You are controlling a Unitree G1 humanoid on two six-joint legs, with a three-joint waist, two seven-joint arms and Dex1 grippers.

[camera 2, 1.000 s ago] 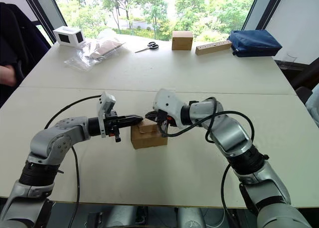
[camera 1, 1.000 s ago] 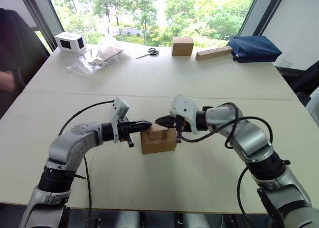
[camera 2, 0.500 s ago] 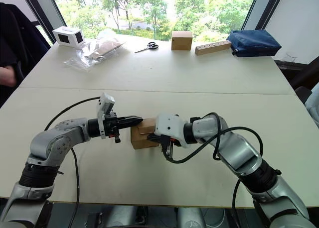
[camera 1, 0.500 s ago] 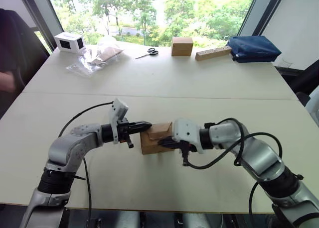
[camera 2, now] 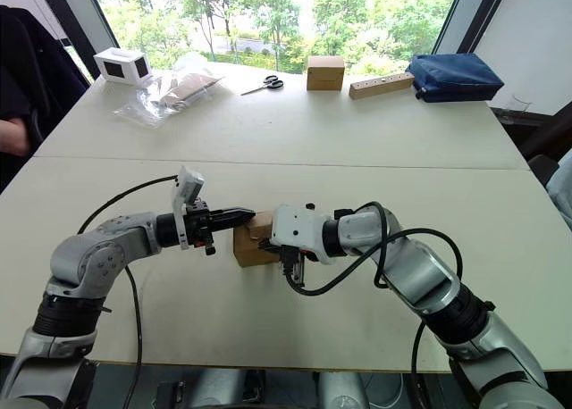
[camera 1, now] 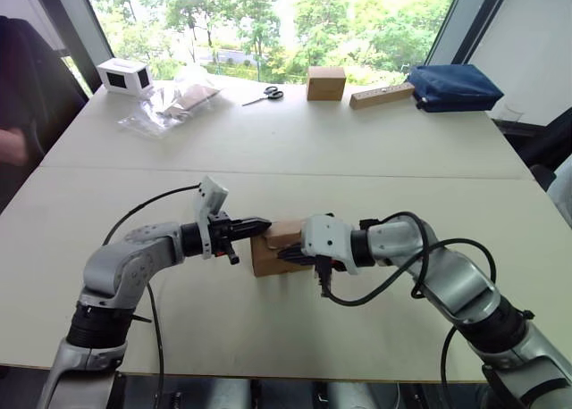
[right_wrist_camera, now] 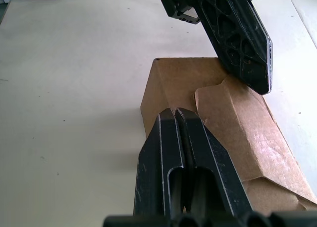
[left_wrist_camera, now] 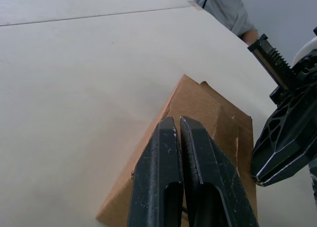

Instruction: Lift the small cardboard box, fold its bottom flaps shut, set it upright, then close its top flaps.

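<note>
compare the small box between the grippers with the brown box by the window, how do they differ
The small cardboard box sits at the near part of the table, with the left gripper and right gripper against it; the brown cube box stands at the far edge, untouched. The small cardboard box's upper face shows uneven, overlapping flaps; the cube box looks neatly closed. Both are plain brown cardboard.
</note>
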